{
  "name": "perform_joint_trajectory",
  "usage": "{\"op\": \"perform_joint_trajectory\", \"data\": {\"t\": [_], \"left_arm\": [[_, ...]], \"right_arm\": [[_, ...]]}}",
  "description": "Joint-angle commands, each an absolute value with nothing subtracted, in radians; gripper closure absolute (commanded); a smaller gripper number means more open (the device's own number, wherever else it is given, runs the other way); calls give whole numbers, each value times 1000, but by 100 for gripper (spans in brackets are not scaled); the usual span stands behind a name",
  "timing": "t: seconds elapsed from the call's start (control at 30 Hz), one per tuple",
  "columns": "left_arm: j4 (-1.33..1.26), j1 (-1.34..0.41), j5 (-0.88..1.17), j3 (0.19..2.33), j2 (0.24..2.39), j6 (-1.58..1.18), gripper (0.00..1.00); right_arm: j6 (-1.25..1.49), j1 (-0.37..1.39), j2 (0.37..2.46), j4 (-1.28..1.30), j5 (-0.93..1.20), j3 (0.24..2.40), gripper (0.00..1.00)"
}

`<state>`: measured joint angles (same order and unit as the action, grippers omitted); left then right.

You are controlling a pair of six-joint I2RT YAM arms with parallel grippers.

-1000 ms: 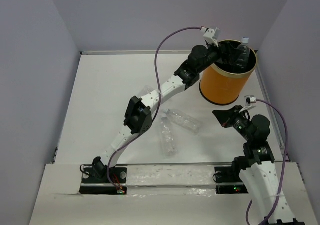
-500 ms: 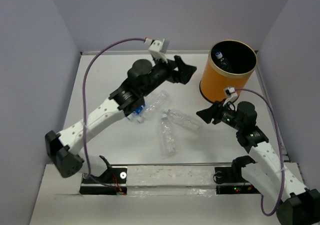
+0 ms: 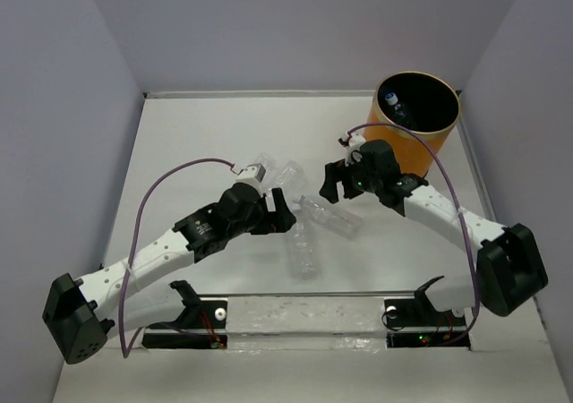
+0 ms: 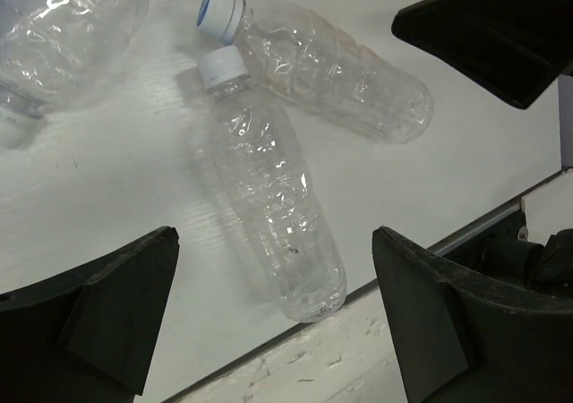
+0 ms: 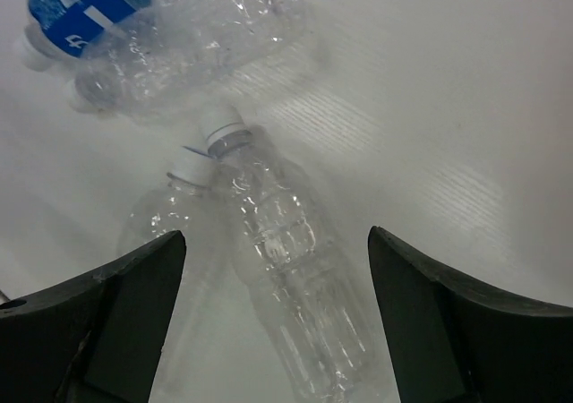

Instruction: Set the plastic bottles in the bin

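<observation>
Plastic bottles [image 4: 269, 188]: four lie clustered mid-surface [image 3: 179, 152], and at least one is inside the single orange bin [image 3: 428, 157]. Left claw [image 4: 273, 318] and right claw [image 5: 273, 318] hang wide open, empty, each above a bottle. Pick-up step; next likely lower and close.

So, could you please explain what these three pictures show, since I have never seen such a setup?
Two robot arms are bolted at the near edge of a white table. The overhead picture looks down on both; the other two come from a camera on each wrist, its dark fingers showing at the bottom. The left gripper and right gripper are both open, holding nothing, above several clear plastic bottles lying on it. The orange bin stands at the far right with at least one bottle inside.
</observation>
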<state>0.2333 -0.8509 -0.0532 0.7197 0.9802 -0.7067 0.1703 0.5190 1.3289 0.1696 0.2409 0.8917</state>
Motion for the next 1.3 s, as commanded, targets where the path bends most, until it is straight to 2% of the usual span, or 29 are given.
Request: {"op": "perform_joint_trajectory", "data": {"t": [0.0,0.3,0.47,0.63,0.67,0.8,0.83,1.03,1.1,1.13,1.27], "left_arm": [[192,-854,-14,701,997,-762,1],[86,-854,-12,709,1186,-746,1],[52,-851,-75,710,1265,-719,1],[8,-851,-74,726,1338,-715,1],[-23,-851,-66,733,1360,-710,1],[-46,-851,-55,732,1404,-703,1],[-58,-851,-46,729,1417,-703,1],[-113,-851,-29,712,1460,-707,5],[-124,-851,-20,718,1477,-703,14],[-123,-851,-6,722,1488,-687,23],[-107,-851,-5,739,1500,-684,38]], "right_arm": [[63,558,1419,284,192,968,12],[15,603,1617,310,199,1066,10],[31,615,1698,310,158,1098,17],[48,615,1714,304,110,1083,32],[57,615,1695,304,110,1069,43],[89,624,1638,302,103,1000,61],[109,624,1596,314,103,993,71],[152,624,1356,334,61,905,73],[170,624,1238,341,25,907,73],[181,624,1201,341,6,922,74],[189,624,1062,304,-121,1000,75]]}}
